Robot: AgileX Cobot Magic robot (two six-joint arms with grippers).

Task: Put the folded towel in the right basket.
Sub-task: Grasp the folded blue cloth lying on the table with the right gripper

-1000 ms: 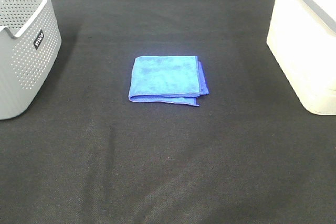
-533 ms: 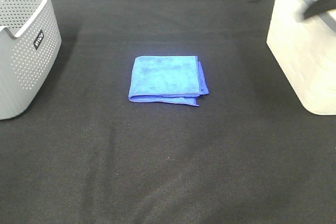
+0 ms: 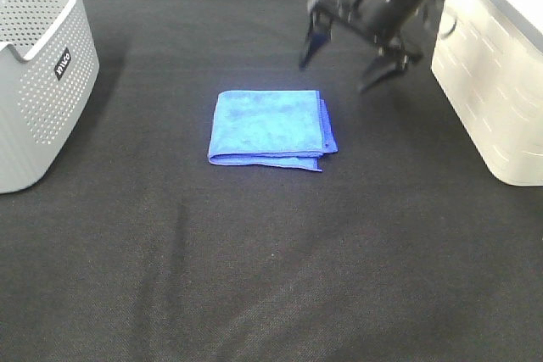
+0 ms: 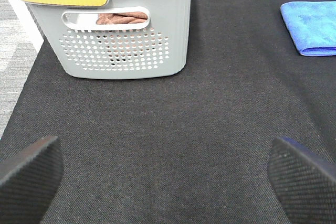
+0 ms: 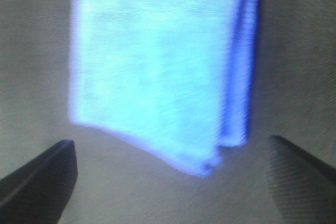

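Note:
The folded blue towel (image 3: pixel 270 130) lies flat on the black table, in the middle. It fills the right wrist view (image 5: pixel 157 77), blurred, and shows at the edge of the left wrist view (image 4: pixel 311 27). My right gripper (image 3: pixel 348 65) hangs open above the table just behind and right of the towel, fingers spread, empty. The white right basket (image 3: pixel 496 74) stands at the right edge. My left gripper (image 4: pixel 168 177) is open and empty over bare table; it does not show in the exterior high view.
A grey perforated basket (image 3: pixel 34 65) stands at the left edge; in the left wrist view (image 4: pixel 121 40) it has a yellow rim and holds brown cloth (image 4: pixel 122 18). Black cloth covers the table.
My right arm has swung in from the top right corner, over the white basket, down and left to just behind the towel. The towel has not moved.

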